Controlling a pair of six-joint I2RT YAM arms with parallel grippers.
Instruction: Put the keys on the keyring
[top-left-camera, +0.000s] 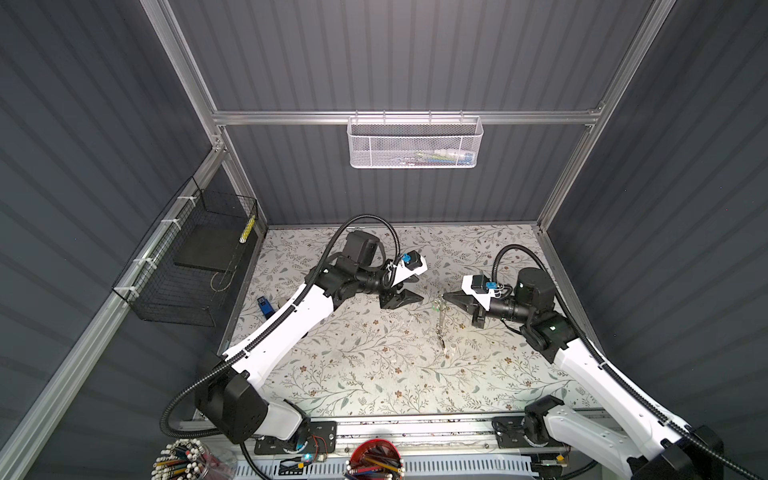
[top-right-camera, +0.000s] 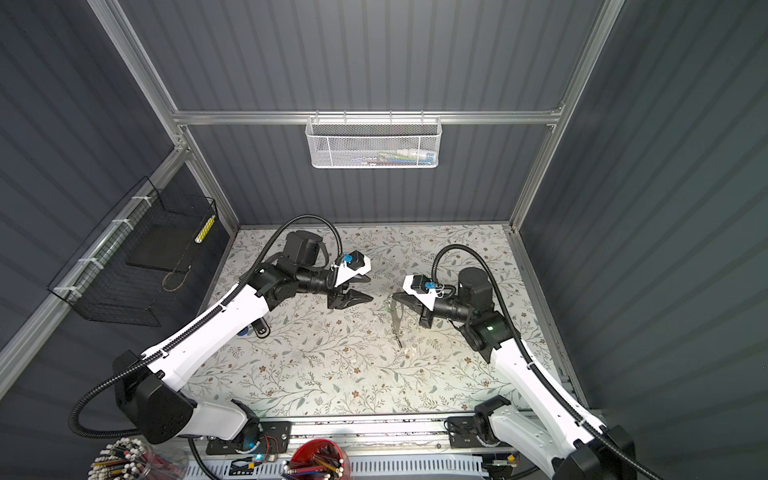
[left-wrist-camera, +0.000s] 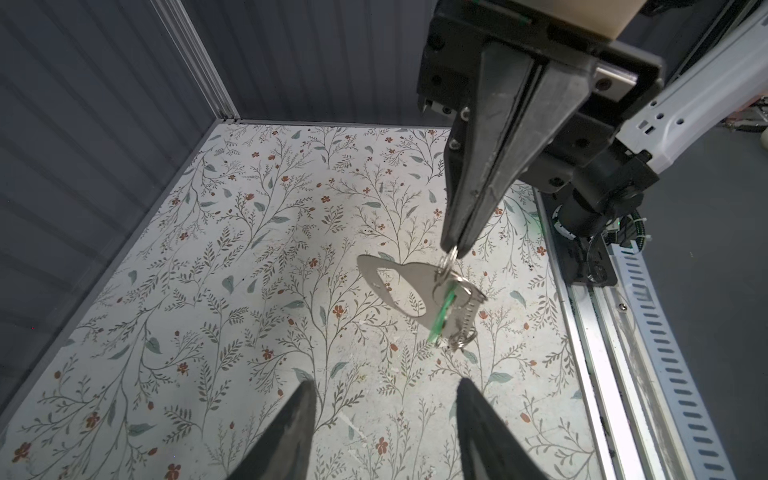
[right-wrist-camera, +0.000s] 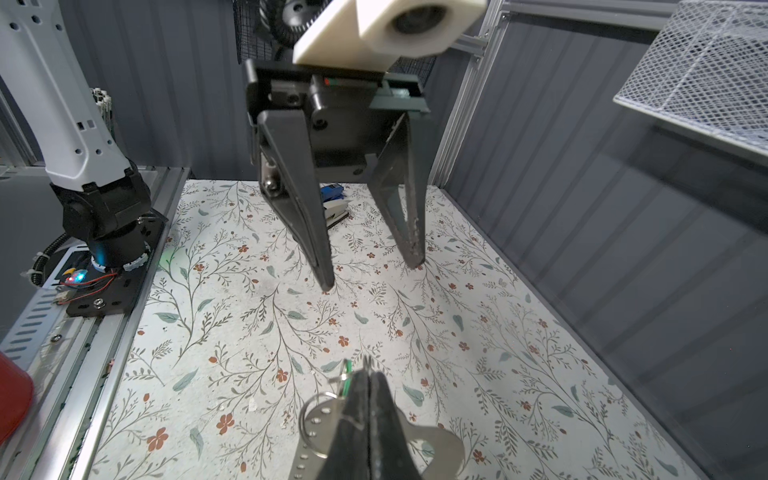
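Keyring: aloft over floral table, one edge loop pinched in closed right gripper. Green-tagged key: apparently threaded on. Left gripper: jaws apart, empty. Second key: unconfirmed.

1. A gap is lying open between the left gripper and the right gripper, tip facing tip.
2. The keyring with the keys is hanging from the pinched right tips, taking up the right side of that gap.
3. The left jaws are standing apart, with free room between them.
4. The table in front of both grippers is lying bare, giving wide passage.
5. A blue stapler is sitting by the table's left edge, just beside the left arm.
6. A black wire basket is jutting from the side wall.
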